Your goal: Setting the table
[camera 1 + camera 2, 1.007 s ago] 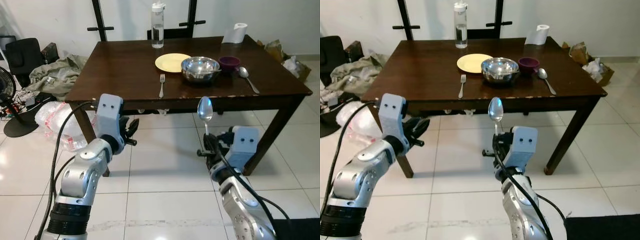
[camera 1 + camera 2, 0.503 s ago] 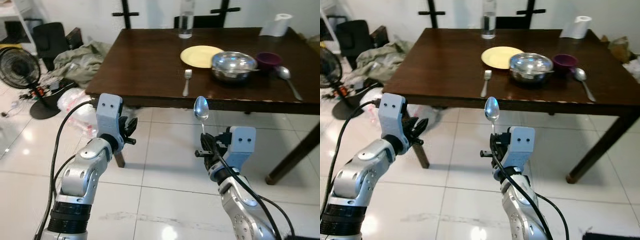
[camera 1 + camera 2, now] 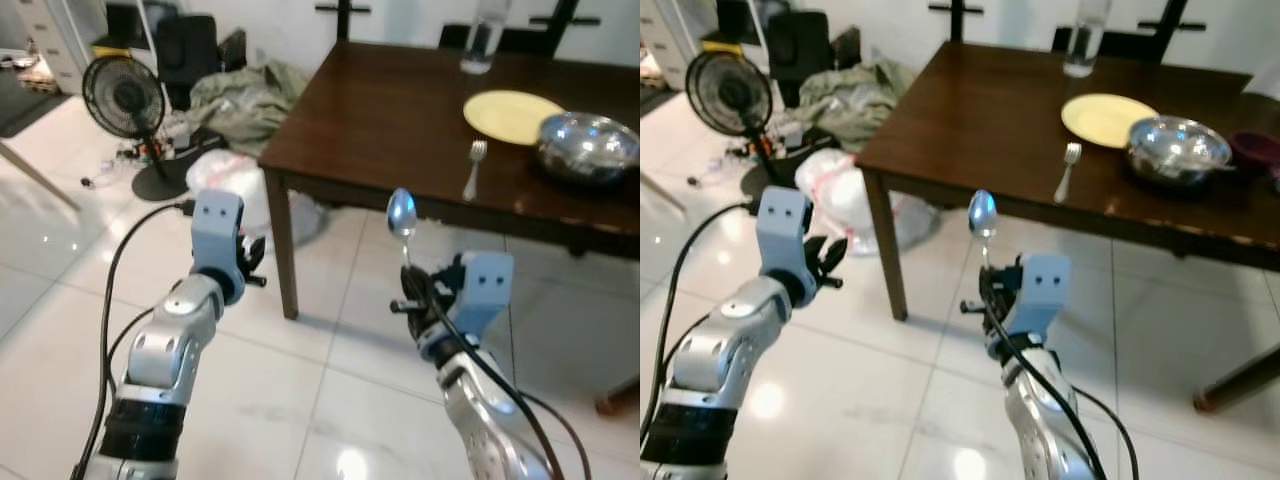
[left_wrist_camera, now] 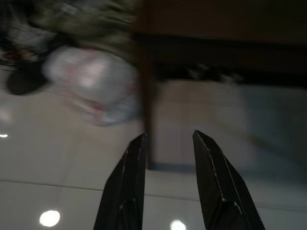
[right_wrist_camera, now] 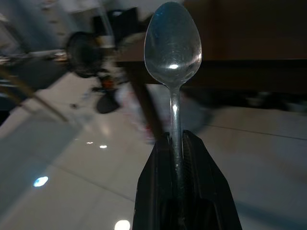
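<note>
as view swung left, spoon (image 5: 173, 52) still gripped

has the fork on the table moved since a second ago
No. The fork lies just this side of the yellow plate, as before; the whole view shifted because the camera turned.

- Glossy white tiled floor (image 3: 330, 400) with bright reflections of lamps.
- Dark wooden surface (image 3: 400, 110) on square legs.
- Black standing fan (image 3: 125, 100) beside a heap of clothes (image 3: 240, 95).
- White plastic bag (image 3: 235, 185) near the leg.
</note>
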